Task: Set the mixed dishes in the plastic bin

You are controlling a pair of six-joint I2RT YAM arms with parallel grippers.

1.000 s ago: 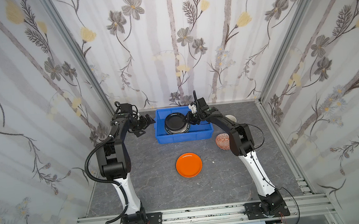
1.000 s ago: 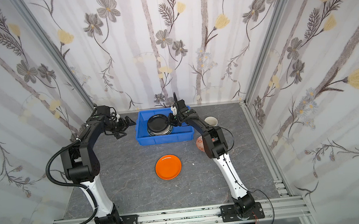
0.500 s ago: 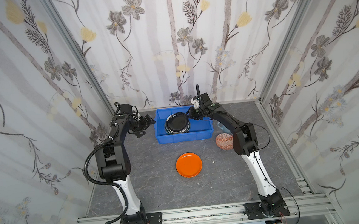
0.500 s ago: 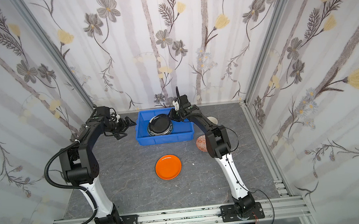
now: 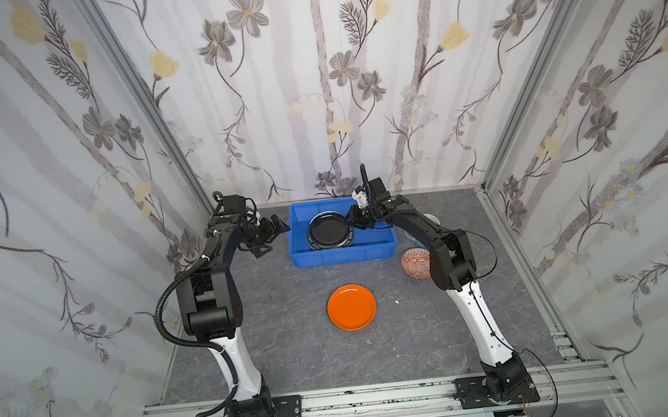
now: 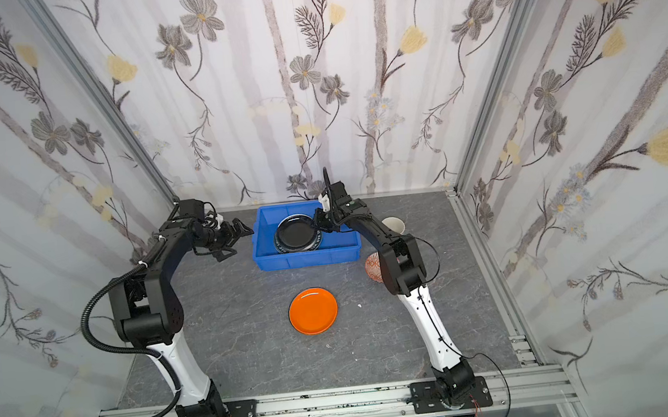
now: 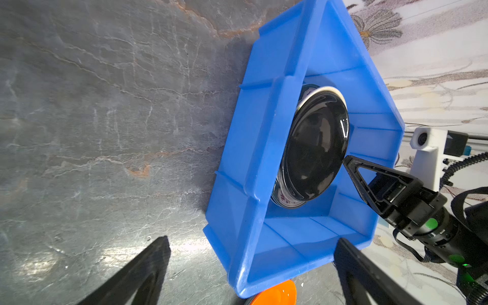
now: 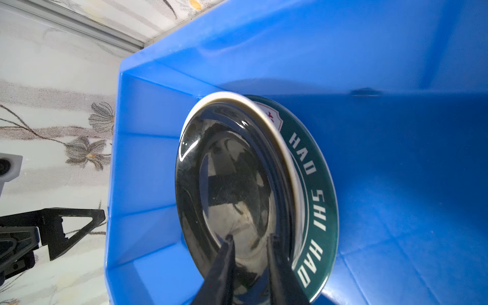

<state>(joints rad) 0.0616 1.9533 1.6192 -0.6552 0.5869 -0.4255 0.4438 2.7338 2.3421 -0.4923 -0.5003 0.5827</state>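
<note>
The blue plastic bin (image 5: 343, 254) (image 6: 308, 258) stands at the back of the table. In it lies a stack of plates. A glossy black plate (image 5: 328, 231) (image 8: 232, 171) is on top, over a cream rim and a dark green lettered plate (image 8: 317, 184). My right gripper (image 5: 353, 219) (image 8: 252, 237) hovers at the black plate's right edge, its fingers narrowly apart with nothing clamped between them. My left gripper (image 5: 274, 236) (image 7: 250, 264) stands wide open just outside the bin's left end. On the table lie an orange plate (image 5: 351, 307) and a patterned bowl (image 5: 414, 263).
A pale mug (image 6: 394, 224) stands right of the bin, behind my right forearm, which also hides part of the bowl. The booth's papered walls close in at the back and on both sides. A metal rail (image 5: 342, 401) carries both arm bases at the front.
My right gripper has shifted slightly at the black plate's right edge and its elbow has risen a little. The black plate has shifted a little on the stack, and the left arm has stayed almost where it was.
</note>
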